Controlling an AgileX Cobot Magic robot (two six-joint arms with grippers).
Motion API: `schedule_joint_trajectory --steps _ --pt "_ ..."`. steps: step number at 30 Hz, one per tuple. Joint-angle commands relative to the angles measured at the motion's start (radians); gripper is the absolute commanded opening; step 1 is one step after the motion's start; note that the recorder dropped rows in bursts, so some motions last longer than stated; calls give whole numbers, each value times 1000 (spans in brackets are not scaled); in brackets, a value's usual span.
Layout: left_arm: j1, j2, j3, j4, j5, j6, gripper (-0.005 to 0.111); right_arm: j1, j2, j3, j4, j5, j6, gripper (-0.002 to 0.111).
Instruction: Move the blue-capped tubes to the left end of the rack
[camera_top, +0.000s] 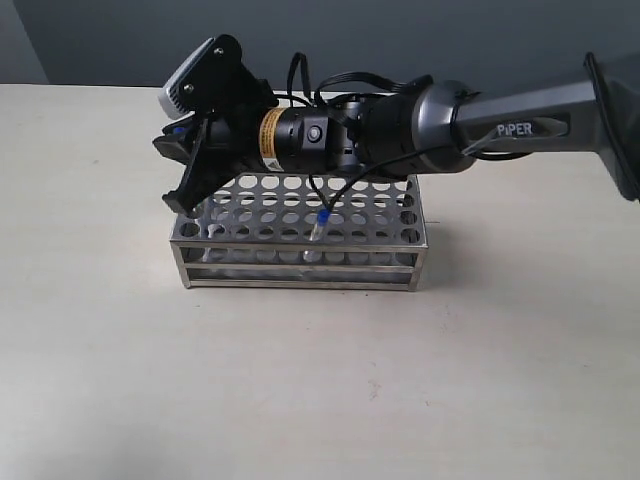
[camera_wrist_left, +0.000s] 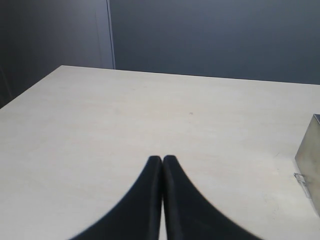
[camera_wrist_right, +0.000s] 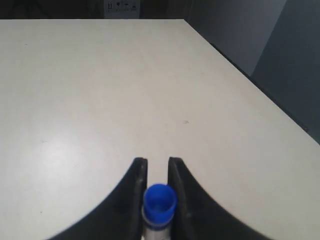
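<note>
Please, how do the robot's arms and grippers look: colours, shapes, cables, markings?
The right arm is dark grey, round, marked "PiPER" in white. Its black wrist carries a yellow label, looping black cables and a pale grey camera. Both the right gripper and left gripper have black, curved, tapering jaws.

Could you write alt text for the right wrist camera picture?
The right gripper clamps a blue-capped tube between its two black fingers. Beyond stretches a pale table, with a dark wall past its edge.
</note>
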Motion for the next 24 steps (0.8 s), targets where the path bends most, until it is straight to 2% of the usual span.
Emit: schedule_joint_trajectory --steps 1,15,17,21,24 --pt "-3 -4 -1 3 2 -2 1 -1 -12 1 -12 11 2 0" --pt "-3 -4 -1 0 2 -2 1 -1 58 1 -5 11 58 0" --pt "-3 -4 -1 0 2 -2 1 -1 63 1 -5 11 61 5" --pt "-3 -4 -1 0 2 -2 1 -1 63 1 -3 11 63 27" --pt "-3 -4 -1 0 2 -2 1 -1 63 1 -3 14 63 36"
